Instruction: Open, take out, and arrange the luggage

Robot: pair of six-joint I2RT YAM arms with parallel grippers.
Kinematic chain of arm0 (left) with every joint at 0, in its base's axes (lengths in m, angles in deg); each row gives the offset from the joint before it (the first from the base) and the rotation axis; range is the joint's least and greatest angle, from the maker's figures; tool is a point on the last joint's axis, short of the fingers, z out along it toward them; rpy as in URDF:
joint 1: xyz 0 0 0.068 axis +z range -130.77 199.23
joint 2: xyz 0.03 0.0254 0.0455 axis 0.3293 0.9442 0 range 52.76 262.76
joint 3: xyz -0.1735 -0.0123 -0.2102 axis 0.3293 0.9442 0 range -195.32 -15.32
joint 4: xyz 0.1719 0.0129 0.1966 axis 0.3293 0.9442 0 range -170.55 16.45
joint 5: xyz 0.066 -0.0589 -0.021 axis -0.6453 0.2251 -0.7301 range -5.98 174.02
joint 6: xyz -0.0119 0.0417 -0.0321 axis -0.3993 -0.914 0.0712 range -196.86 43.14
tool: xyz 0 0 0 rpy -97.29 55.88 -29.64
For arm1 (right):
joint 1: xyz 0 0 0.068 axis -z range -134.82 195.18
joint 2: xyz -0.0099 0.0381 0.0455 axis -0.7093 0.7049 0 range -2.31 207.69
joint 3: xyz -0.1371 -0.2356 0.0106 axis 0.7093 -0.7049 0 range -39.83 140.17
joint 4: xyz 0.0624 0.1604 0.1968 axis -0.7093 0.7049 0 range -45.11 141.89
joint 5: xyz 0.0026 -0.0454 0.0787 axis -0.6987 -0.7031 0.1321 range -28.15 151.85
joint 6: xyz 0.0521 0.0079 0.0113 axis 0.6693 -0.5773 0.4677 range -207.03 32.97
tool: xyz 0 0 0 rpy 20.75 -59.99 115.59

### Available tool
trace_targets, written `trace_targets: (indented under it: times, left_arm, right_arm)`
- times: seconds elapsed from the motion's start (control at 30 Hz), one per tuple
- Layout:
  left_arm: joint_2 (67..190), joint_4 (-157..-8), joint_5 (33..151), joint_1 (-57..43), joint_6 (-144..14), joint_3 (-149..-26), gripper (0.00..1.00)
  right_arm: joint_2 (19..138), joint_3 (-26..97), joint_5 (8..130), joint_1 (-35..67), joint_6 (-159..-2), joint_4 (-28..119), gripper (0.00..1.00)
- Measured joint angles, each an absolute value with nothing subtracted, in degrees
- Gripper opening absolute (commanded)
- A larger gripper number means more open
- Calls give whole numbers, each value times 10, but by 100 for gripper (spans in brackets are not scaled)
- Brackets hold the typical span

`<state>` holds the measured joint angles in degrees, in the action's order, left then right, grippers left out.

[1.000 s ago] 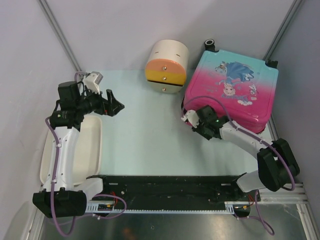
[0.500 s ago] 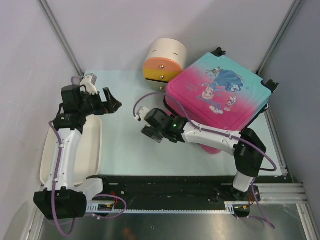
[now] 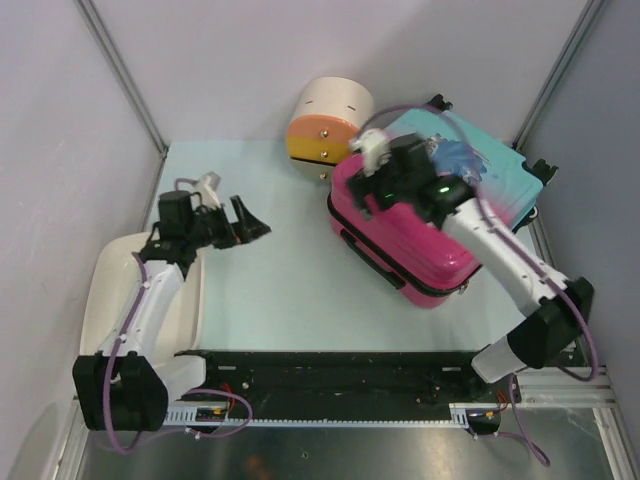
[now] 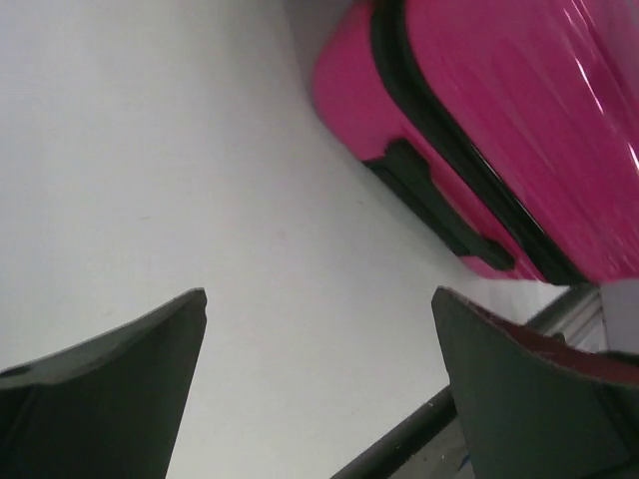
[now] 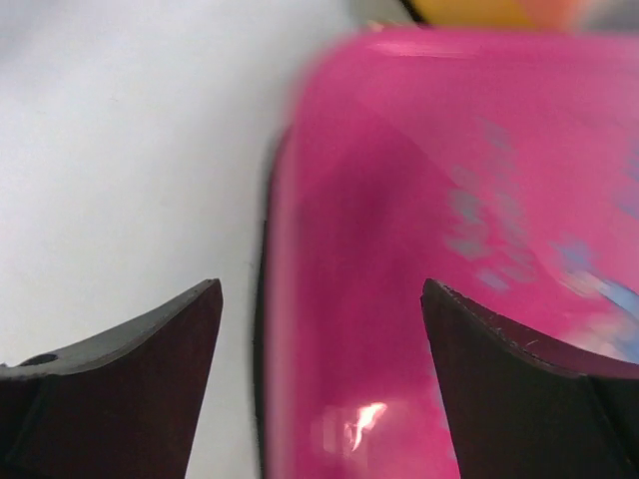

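Closed teal-to-pink hard-shell suitcase (image 3: 410,245) lies at the far right of the pale table (image 3: 280,270).
The right gripper (image 5: 319,289) hangs over its pink end, jaws apart; the left gripper (image 3: 252,220), jaws wide apart, hovers well to its left.

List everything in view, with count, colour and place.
suitcase: one, pink fading to teal with black trim, right side of the table
drawer box: one, cream with orange and yellow fronts, far edge, beside the suitcase
tray: one, white, near left corner
table: one, pale blue-green, beneath everything
left pincer: one, black, open, over bare table
right pincer: one, black, open, over the suitcase's pink end
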<state>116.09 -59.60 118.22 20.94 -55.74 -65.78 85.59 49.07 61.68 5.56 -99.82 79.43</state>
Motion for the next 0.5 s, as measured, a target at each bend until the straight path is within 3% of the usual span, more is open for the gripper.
trace_targets:
  times: [0.2,0.33,0.5]
  left_arm:
    - [1178,-667,1205,50,-542,-616,100]
    - [1238,-732,1215,-17,-508,-610,99]
    - [1311,-818,1222,-91,-461,-598,98]
  right_arm:
    - [713,419,768,296,-1068,863,90]
    - [617,395,818,399,-1143,953,80]
    - [594,356,916,687,-1309,1078,70]
